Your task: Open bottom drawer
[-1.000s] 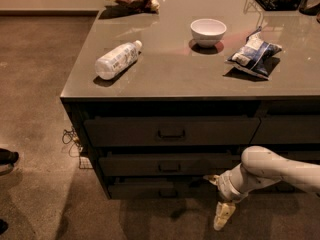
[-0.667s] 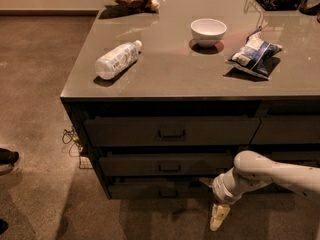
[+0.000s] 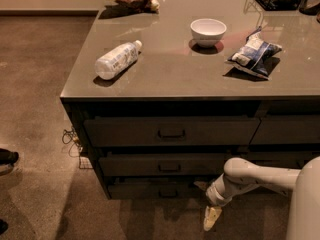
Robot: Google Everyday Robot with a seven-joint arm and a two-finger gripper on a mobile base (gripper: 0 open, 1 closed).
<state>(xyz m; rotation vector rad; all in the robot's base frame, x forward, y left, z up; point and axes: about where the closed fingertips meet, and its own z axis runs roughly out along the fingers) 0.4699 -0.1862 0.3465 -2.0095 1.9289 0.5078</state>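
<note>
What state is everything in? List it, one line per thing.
bottom drawer: looks shut
middle drawer: shut
top drawer: shut
bottle: lying on its side
bowl: upright, looks empty
blue snack bag: lying flat
gripper: hanging low, below and right of the bottom drawer's pull

The arm (image 3: pixel 260 176) is smooth off-white, made of rounded tube-like segments with a bulbous joint. A broad pale shell (image 3: pixel 306 204) of the same colour fills the near right corner. The wrist (image 3: pixel 218 193) shows darker bands. The gripper (image 3: pixel 206 202), low at the near right, has 2 stubby cream fingers (image 3: pixel 211 218) set apart.
</note>
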